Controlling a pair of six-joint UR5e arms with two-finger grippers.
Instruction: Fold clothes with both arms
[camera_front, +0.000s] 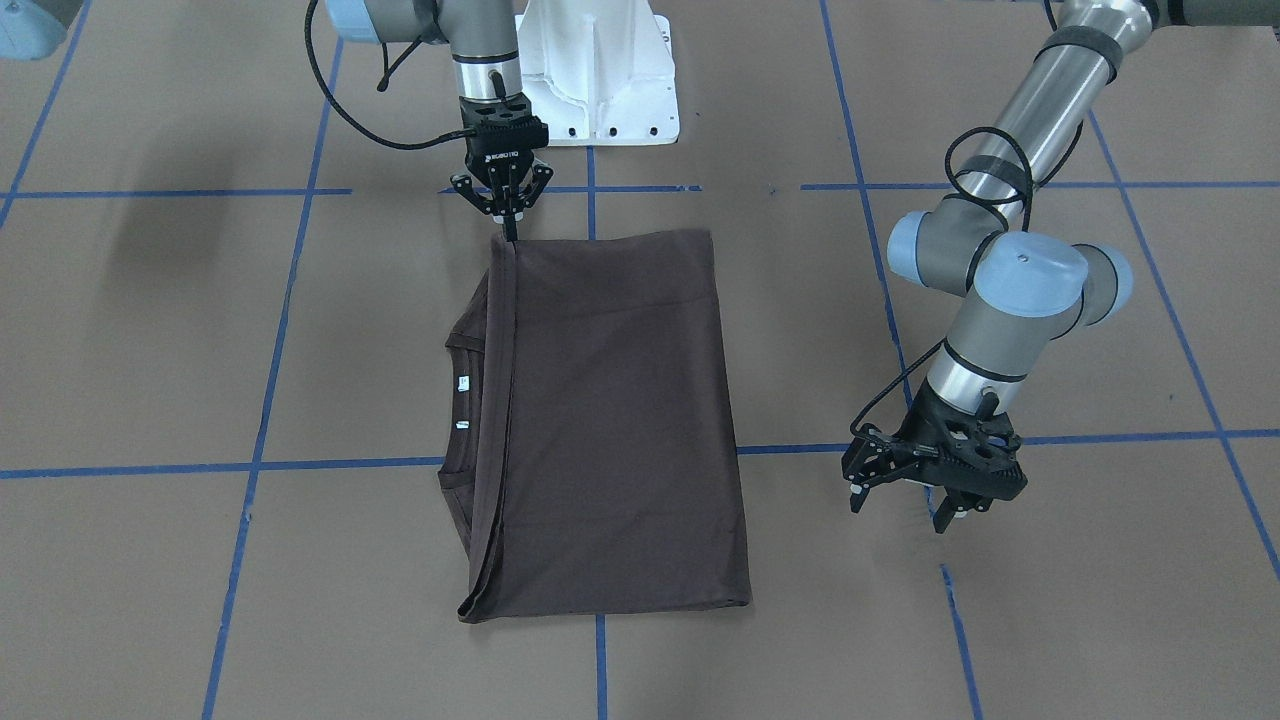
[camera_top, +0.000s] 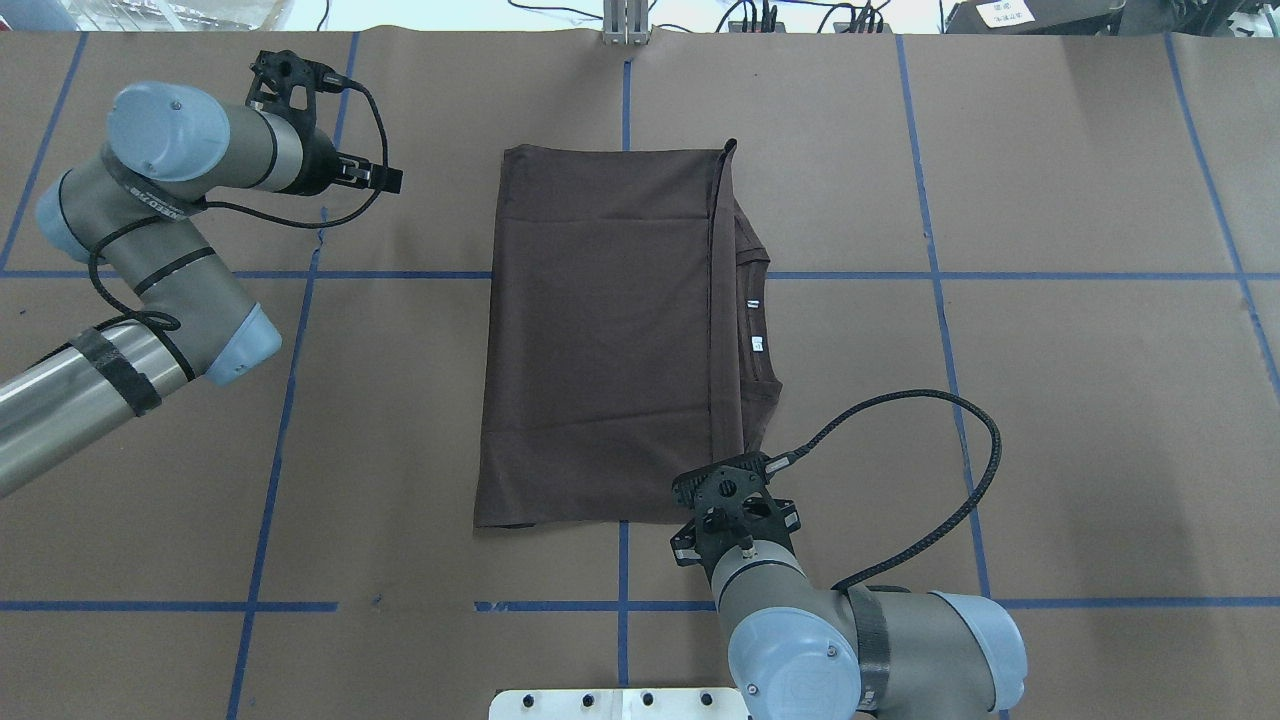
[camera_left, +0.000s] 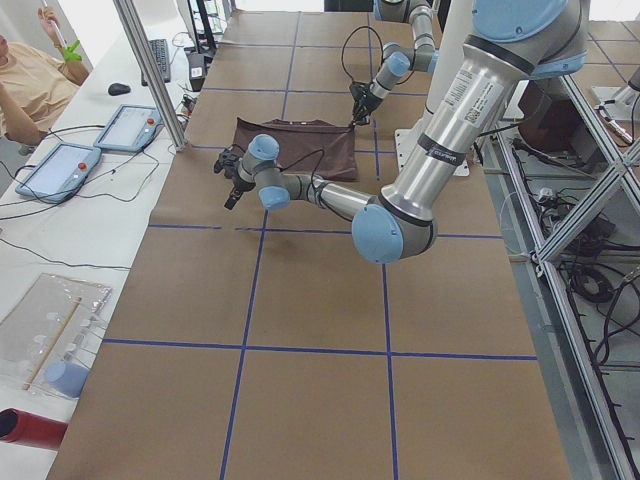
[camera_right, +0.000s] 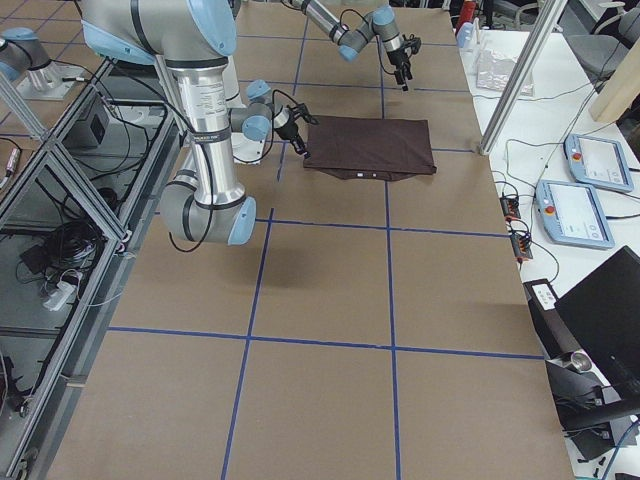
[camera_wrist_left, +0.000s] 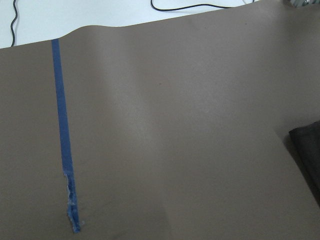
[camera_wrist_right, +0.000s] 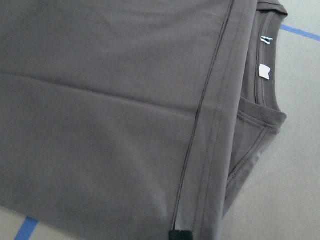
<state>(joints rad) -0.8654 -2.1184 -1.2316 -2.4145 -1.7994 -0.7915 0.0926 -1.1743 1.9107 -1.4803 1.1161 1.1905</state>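
The dark brown T-shirt (camera_front: 610, 420) lies flat on the brown paper, its lower part folded up over the body. The ribbed collar (camera_front: 462, 345) and white neck tags (camera_top: 755, 323) stick out past the folded edge. My right gripper (camera_front: 512, 230) points down at the corner nearest the robot base, shut on the hem there. In the right wrist view a black fingertip (camera_wrist_right: 180, 235) sits on that hem line. My left gripper (camera_front: 897, 508) hovers open over bare paper, well off the shirt's side. The left wrist view catches only a shirt corner (camera_wrist_left: 307, 150).
The white pedestal base (camera_front: 600, 70) stands just behind the right gripper. Blue tape lines (camera_front: 340, 465) grid the paper. Beyond the table's far edge, a side bench holds teach pendants (camera_left: 60, 165), a metal post (camera_left: 150, 70) rises, and a person (camera_left: 25, 80) sits.
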